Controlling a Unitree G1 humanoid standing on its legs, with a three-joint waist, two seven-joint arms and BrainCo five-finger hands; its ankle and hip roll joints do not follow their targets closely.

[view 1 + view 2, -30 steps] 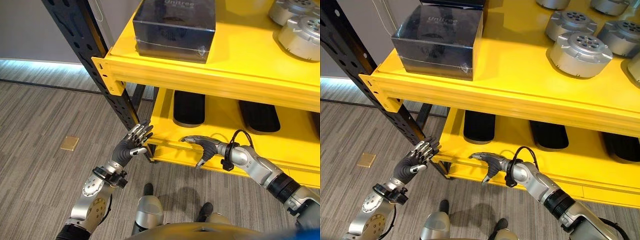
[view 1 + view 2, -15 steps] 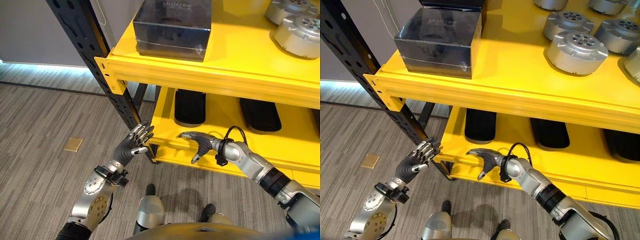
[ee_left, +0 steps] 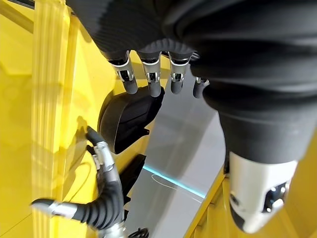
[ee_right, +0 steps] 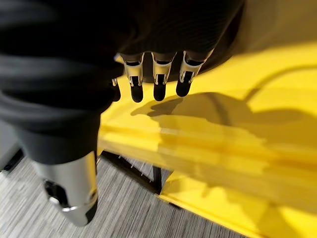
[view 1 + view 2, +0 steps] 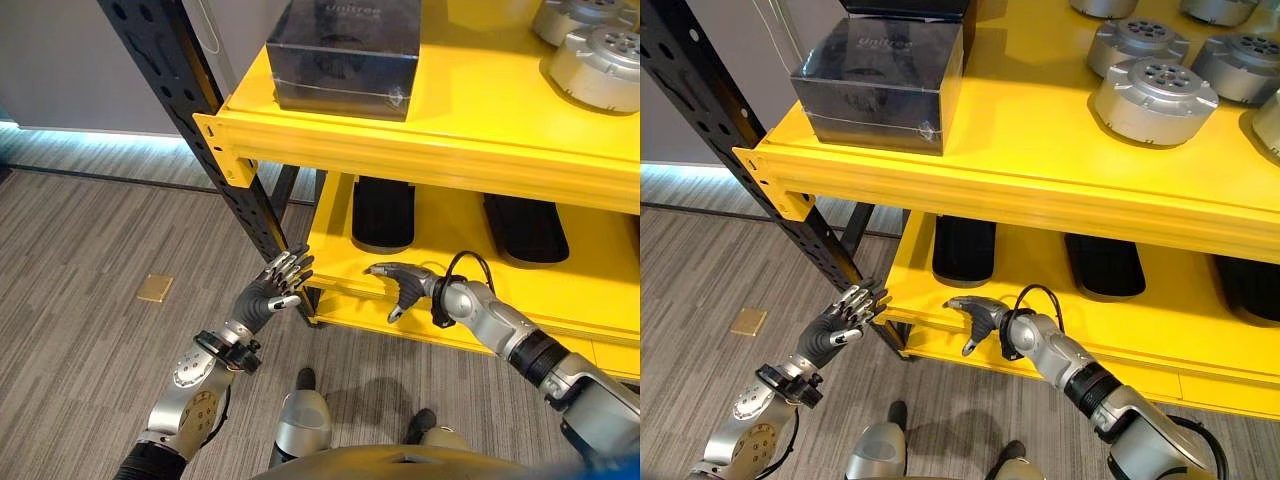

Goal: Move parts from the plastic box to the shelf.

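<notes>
Left eye view. Yellow shelf (image 5: 500, 110), upper level: dark box (image 5: 345, 55) near the left end, silver round parts (image 5: 597, 58) at the right. Lower level: three black oblong pads (image 5: 382, 212). Black upright post (image 5: 200, 120) at the left corner. Left hand (image 5: 272, 293) raised beside the post, fingers straight and spread, holding nothing. Right hand (image 5: 402, 284) level with the lower shelf's front lip, fingers loosely extended, thumb hanging, holding nothing.

Right eye view. Same stock; several silver parts (image 5: 1155, 100) grouped on the upper level, well apart from both hands. Small tan plate (image 5: 749, 321) on the grey floor.

Left wrist view. Fingertips (image 3: 150, 84) relaxed, nothing between them; black pad and the other hand beyond.

Right wrist view. Fingertips (image 4: 158, 84) relaxed over the yellow shelf edge, nothing held.

Progress, as judged: some parts already shelved; plastic box unlocated, remaining count unknown; both hands free for a next fetch.
</notes>
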